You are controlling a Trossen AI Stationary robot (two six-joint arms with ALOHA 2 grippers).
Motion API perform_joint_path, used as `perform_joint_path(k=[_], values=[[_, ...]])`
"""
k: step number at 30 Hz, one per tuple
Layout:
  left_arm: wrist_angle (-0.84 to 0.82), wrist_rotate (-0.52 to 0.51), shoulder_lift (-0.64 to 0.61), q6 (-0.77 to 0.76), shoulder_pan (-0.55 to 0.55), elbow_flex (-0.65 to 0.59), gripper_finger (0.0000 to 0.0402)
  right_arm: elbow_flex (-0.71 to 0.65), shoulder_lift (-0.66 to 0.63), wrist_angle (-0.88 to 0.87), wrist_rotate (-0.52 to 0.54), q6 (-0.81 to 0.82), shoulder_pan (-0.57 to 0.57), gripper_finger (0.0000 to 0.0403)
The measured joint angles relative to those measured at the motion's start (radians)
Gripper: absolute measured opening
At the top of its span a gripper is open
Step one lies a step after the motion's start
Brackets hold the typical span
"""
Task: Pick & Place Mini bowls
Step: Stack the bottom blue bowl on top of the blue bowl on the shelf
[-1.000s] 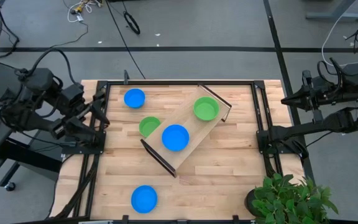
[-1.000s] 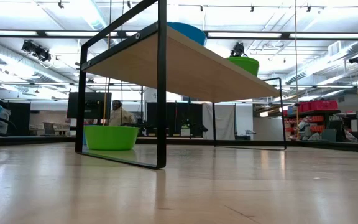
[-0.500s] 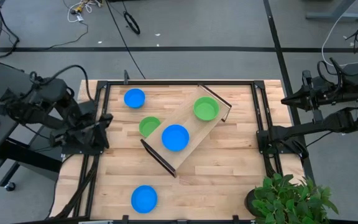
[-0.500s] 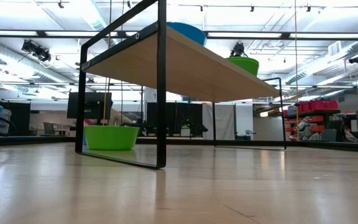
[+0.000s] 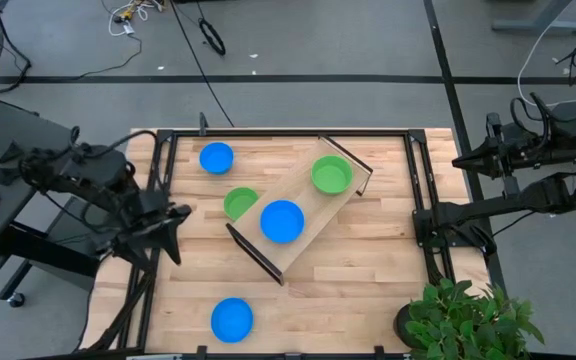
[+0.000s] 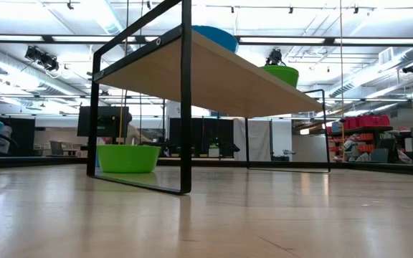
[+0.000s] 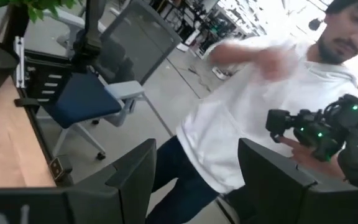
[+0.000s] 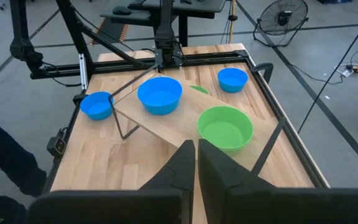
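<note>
Showing glossy round mini bowls (image 5: 282, 221), blue and green

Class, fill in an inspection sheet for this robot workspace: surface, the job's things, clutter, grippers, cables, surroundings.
Surface: wooden table inside a black frame.
Job's things: five mini bowls visible; a blue bowl and a green bowl on the raised wooden tray; another green bowl partly under the tray; two more blue bowls on the table.
Clutter: nothing seen.
Grippers: left gripper open, over the table's left edge; right gripper shut, parked off the table's right side.
Cables: several on the floor beyond the table.
Surroundings: potted plant, a person, an office chair.
</note>
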Motion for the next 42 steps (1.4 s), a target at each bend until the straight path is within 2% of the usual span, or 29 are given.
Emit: perform_joint_path(k=[13, 23, 34, 42], values=[[-0.013, 0.0, 0.026, 0.212, -0.043, 0.0, 0.0231, 0.0, 0.0, 0.0, 0.0, 0.0, 0.0, 0.0023], [-0.082, 0.015, 0.026, 0.435, -0.042, 0.0, 0.0232, 0.0, 0.0, 0.001, 0.0, 0.0, 0.0, 0.0023], [-0.239, -0.008, 0.055, 0.527, -0.043, 0.0, 0.0232, 0.0, 0.0, 0.001, 0.0, 0.0, 0.0, 0.0023], [-0.269, -0.03, 0.133, 0.534, -0.043, 0.0, 0.0232, 0.0, 0.0, 0.002, 0.0, 0.0, 0.0, 0.0023]])
